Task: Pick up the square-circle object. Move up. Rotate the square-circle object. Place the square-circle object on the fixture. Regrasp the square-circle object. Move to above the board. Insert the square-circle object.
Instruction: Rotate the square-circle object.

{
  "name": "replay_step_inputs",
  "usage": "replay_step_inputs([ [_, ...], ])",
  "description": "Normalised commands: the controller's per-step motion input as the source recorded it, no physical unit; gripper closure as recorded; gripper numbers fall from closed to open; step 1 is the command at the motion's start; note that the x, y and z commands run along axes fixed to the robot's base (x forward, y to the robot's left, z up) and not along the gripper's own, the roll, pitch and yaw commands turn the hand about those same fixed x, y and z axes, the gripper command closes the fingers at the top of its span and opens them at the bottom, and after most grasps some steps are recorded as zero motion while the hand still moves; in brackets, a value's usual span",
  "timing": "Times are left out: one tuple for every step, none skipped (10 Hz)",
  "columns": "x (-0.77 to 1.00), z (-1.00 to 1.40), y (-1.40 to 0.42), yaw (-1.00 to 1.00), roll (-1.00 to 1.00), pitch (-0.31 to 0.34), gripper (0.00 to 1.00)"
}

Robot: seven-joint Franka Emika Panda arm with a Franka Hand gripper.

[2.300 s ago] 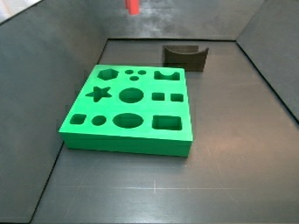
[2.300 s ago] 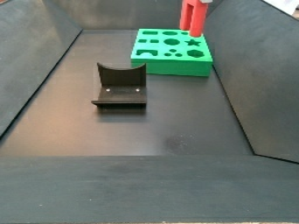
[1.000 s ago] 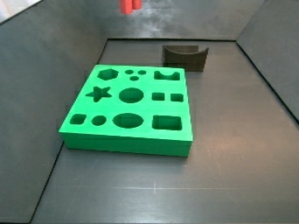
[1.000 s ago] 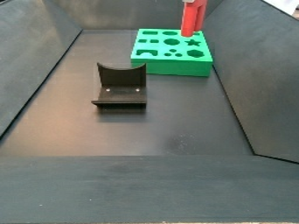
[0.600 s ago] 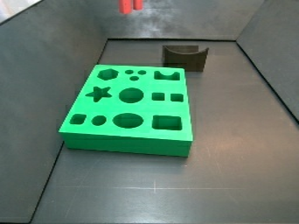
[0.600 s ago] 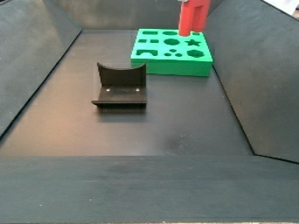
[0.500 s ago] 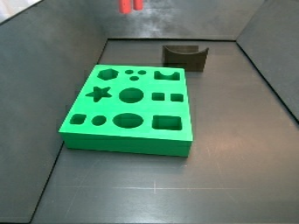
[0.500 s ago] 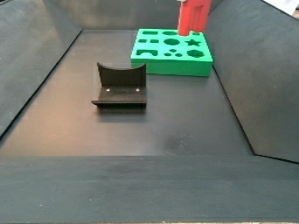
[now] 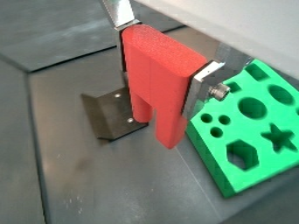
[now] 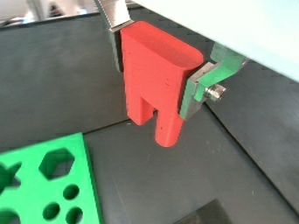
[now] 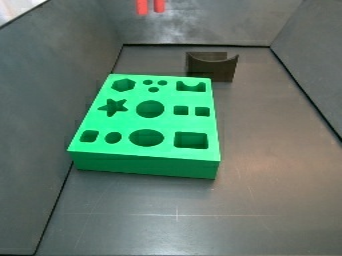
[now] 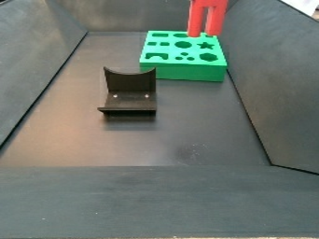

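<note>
In both wrist views the gripper (image 9: 163, 66) is clenched on the red object (image 9: 158, 83): one silver finger (image 9: 117, 12) lies flat against one side of the boxy body and the other finger (image 9: 205, 72) against the opposite side. The object hangs upright with its two legs pointing down, clear of everything below. In a wrist view the fixture (image 9: 114, 114) stands on the dark floor behind the legs, and the board (image 9: 251, 131) lies beside them with its star, hexagon and round holes open. The opposite wrist view shows the gripper (image 10: 158, 57) and the object (image 10: 156, 74) over bare floor, with a corner of the board (image 10: 47, 179) lower down.

In a side view only the leg tips of the object (image 11: 150, 7) show, at the top edge of the picture, above the floor's far left corner and beyond the board's far edge. The board (image 11: 147, 123) lies left of the floor's middle; the fixture (image 11: 213, 64) stands just behind the board's far right corner, close to it.

From the opposite side, the fixture (image 12: 127, 91) stands left of centre, its curved notch upward. The board (image 12: 186, 54) lies in the far right corner, and the object (image 12: 207, 16) hangs above its far right part, not touching it. The gripper itself is out of both side views.
</note>
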Motion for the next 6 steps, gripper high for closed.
replay_step_inputs([
  [0.00, 0.00, 0.01, -1.00, -0.11, 0.032, 1.00],
  [0.00, 0.00, 0.01, -0.94, -0.13, 0.037, 1.00],
  [0.00, 0.00, 0.01, -0.68, -0.13, 0.037, 1.00],
  [0.00, 0.01, 0.01, -0.46, -0.13, 0.036, 1.00],
  [0.00, 0.01, 0.01, -0.26, -0.13, 0.035, 1.00],
  [0.00, -1.00, 0.00, -0.18, -0.33, 0.035, 1.00],
])
